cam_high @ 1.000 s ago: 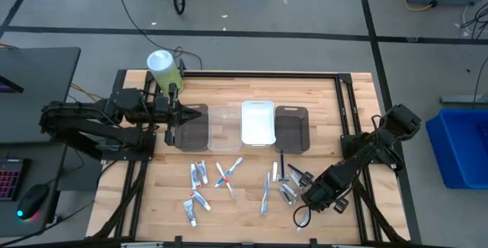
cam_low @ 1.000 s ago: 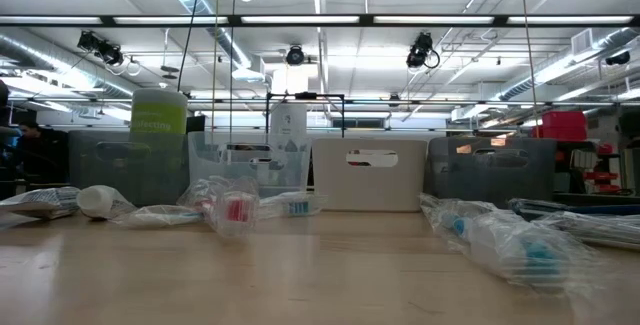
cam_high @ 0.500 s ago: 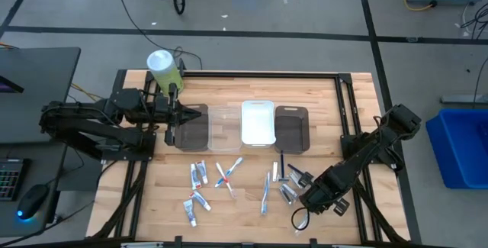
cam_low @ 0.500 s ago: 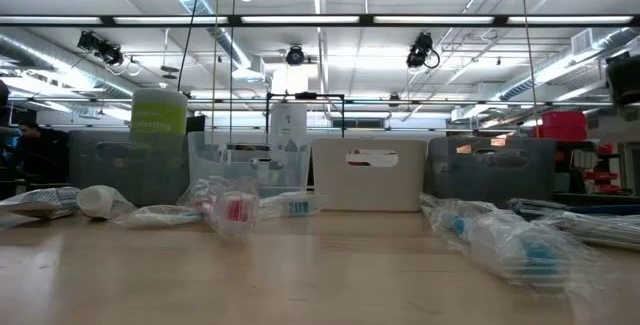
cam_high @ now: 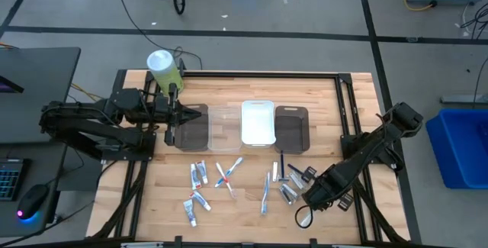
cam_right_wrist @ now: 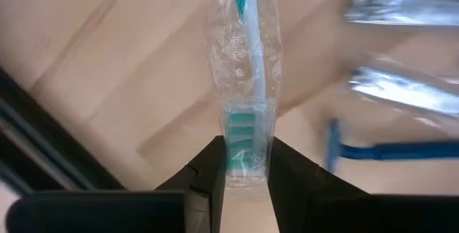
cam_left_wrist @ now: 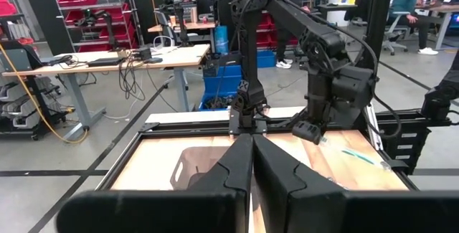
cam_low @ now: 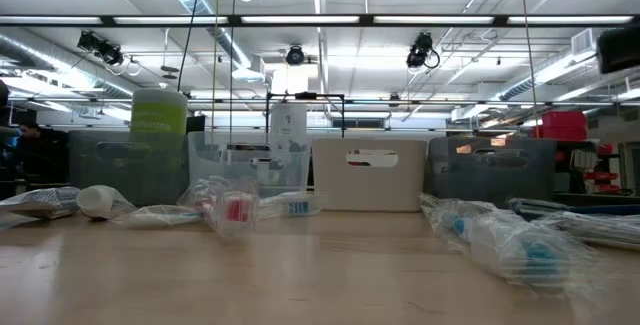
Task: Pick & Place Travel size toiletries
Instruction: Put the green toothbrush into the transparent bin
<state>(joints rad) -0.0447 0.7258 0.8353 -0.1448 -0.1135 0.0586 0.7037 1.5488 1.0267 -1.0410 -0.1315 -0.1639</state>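
My right gripper (cam_high: 311, 196) hangs over the near right part of the table, shut on a clear-wrapped toothbrush (cam_right_wrist: 242, 39) with teal bristles. Below it lie a blue-handled razor (cam_right_wrist: 376, 150) and silvery tubes (cam_right_wrist: 401, 86). More toothbrushes (cam_high: 266, 190), a crossed pair (cam_high: 227, 175) and mini toothpaste tubes (cam_high: 198, 174) lie flat on the wood. My left gripper (cam_high: 177, 114) is shut and level at the far left, beside the left dark tray (cam_high: 192, 128); its fingers (cam_left_wrist: 252, 158) touch nothing. My right gripper pinches the toothbrush's wrapped head end (cam_right_wrist: 242, 129) between its two fingers (cam_right_wrist: 209, 172), at the teal bristles. The fingers come from above, pointing down. The toothbrush is held across, its handle pointing out sideways; whether the far end rests on the wood I cannot tell.
Four trays stand in a row at the table's far middle: dark, clear (cam_high: 225, 126), white (cam_high: 258, 122), dark (cam_high: 291, 128). A green-white canister (cam_high: 164, 68) stands at the far left corner. Bare wood lies between the toiletries and the trays.
My right gripper has gone up, still shut on the toothbrush; in the low view its arm has come into the upper right corner and climbed.
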